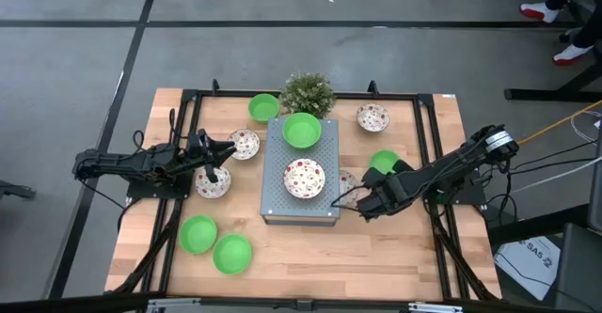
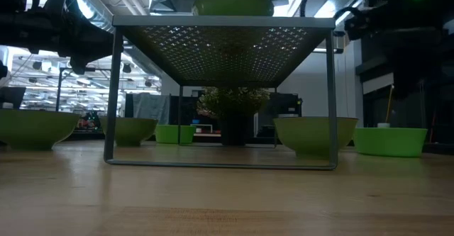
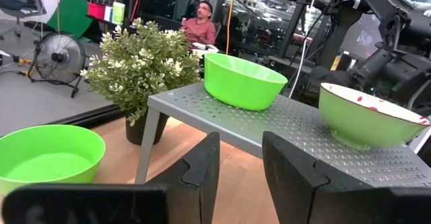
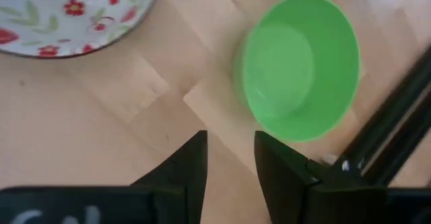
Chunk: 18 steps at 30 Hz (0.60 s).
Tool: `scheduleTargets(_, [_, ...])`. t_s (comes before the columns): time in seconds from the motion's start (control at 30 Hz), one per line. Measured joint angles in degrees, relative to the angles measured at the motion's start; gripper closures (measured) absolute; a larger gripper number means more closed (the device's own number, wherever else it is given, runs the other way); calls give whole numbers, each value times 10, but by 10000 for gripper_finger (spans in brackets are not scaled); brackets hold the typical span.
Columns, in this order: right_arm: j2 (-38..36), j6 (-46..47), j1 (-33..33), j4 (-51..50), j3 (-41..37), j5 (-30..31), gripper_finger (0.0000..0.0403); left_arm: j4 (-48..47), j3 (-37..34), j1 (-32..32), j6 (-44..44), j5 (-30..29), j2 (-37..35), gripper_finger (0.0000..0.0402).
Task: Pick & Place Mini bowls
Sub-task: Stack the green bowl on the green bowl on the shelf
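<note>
The left gripper point(image 3: 239, 177) is hovering near the left side of the metal stand point(image 1: 324, 153), its two dark fingers point(image 3: 202, 173) standing a little apart with nothing between them. The right gripper point(image 4: 229, 167) is hanging over the wooden table point(image 1: 414, 247) just right of the stand, its fingers likewise slightly parted and empty.

The left wrist view is showing what the overhead view cannot: the patterned bowl point(image 3: 367, 116) on the stand is green on the outside and white with red specks inside. It is sitting beside a plain green bowl point(image 3: 242, 81), both upright on the perforated top. The right wrist view is showing a plain green bowl point(image 4: 300, 66) lying just beyond the right fingers, and the edge of a flowered bowl point(image 4: 60, 15) further off. The low view is looking under the stand, with green bowl sides lined up along the table.

From above, five plain green bowls are showing: one on the stand, one behind it by the potted plant point(image 1: 308, 93), one partly hidden under the right arm, and two at the front left. Five patterned bowls are showing: one on the stand, two by the left gripper, one at the back right, one partly hidden beside the right gripper.
</note>
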<state>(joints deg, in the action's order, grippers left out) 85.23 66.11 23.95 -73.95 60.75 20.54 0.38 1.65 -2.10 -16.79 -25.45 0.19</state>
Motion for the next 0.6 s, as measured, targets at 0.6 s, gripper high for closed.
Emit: scheduleTargets(0.6, [-181, 67, -62, -15, -45, -6, 280, 0, 0, 0, 0, 0, 0, 295])
